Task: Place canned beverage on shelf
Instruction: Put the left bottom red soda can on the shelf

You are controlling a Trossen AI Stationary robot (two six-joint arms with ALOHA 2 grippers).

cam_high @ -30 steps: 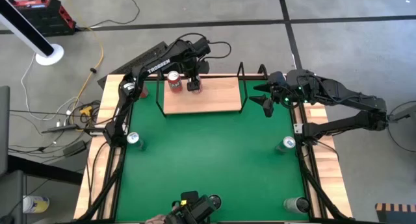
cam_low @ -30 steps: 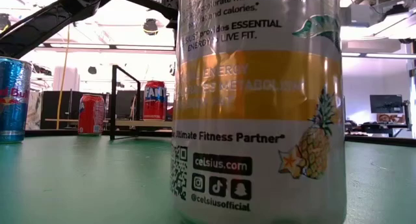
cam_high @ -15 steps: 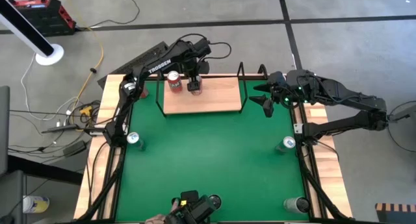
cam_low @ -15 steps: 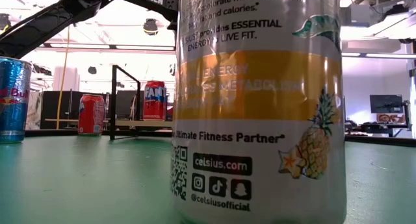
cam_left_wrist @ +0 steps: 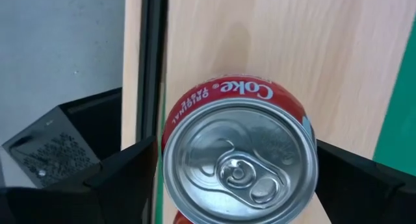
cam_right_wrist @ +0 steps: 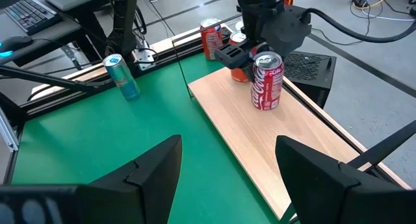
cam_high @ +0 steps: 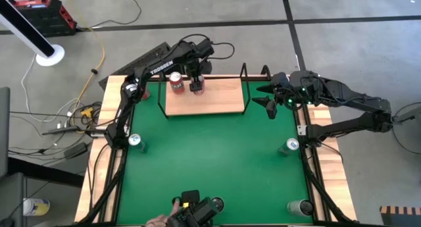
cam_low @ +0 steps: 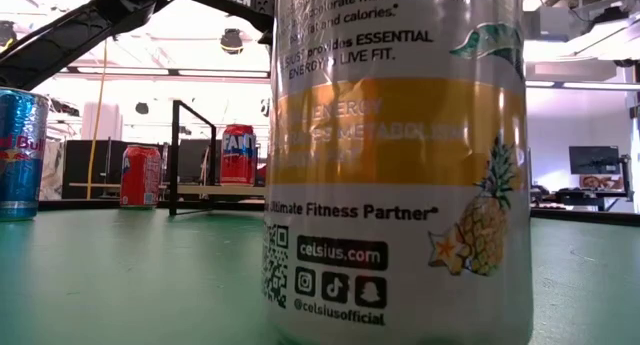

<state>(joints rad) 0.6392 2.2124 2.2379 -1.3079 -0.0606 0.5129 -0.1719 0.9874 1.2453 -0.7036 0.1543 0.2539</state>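
The shelf (cam_high: 217,99), a light-wood board with black rod ends, stands at the table's far edge. A red Coke can (cam_right_wrist: 267,81) stands upright on the board near its left end; its silver top (cam_left_wrist: 239,169) fills the left wrist view. My left gripper (cam_high: 196,84) points down over it, open, one finger (cam_left_wrist: 123,185) on each side of the can. Another red can (cam_high: 175,82) stands just to the left on the shelf. My right gripper (cam_right_wrist: 227,178) hangs open in the air off the shelf's right end (cam_high: 270,105).
Single cans stand on the green table at the left (cam_high: 135,141), right (cam_high: 291,145) and near right (cam_high: 300,206). A tall Celsius can (cam_low: 400,165) stands right before the low camera, with a blue can (cam_low: 20,150) to its left. A hand (cam_high: 158,222) shows at the near edge.
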